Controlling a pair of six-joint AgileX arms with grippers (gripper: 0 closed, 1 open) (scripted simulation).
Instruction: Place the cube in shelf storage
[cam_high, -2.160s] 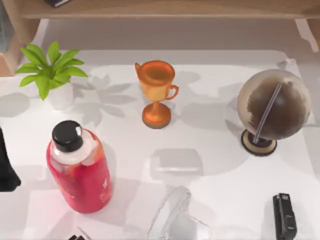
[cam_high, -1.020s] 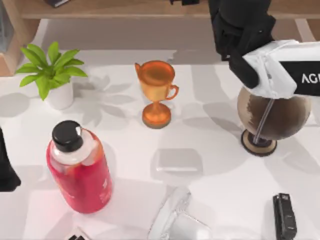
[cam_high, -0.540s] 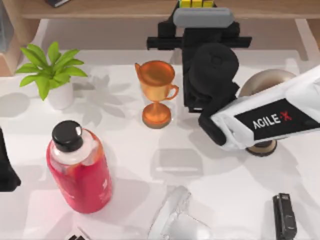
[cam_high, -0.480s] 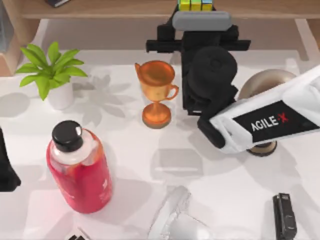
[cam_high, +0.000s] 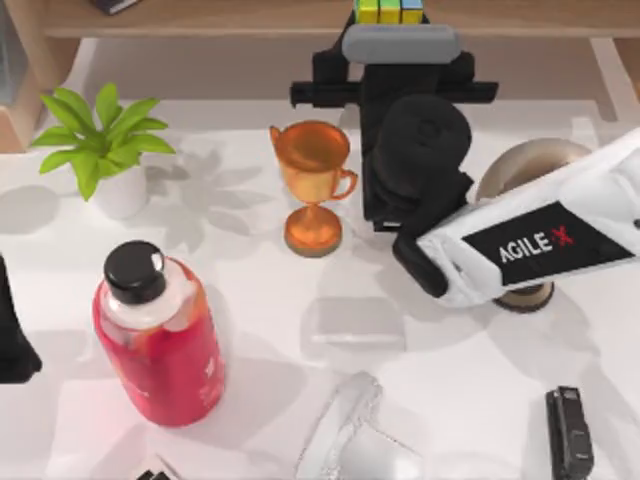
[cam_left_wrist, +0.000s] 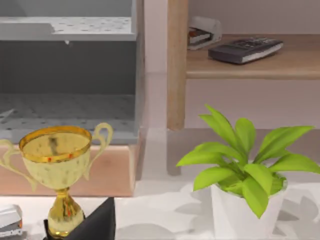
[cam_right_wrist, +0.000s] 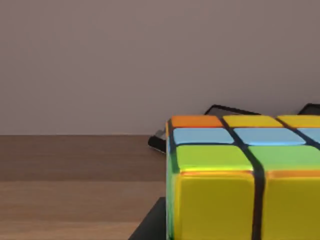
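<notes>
Over the wooden shelf board (cam_high: 200, 18) at the table's far edge, the right gripper (cam_high: 392, 20) pinched the puzzle cube (cam_high: 391, 11). Delivery was nearly done; lowering and letting go seemingly remained. Left arm parked.

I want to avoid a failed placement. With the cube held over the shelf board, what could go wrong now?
1. The cube may be close to the board's front edge of the shelf storage; released there, it might tip off.
2. Withdrawing, the right gripper and its arm pass near the trophy and the globe, and could knock them.
</notes>
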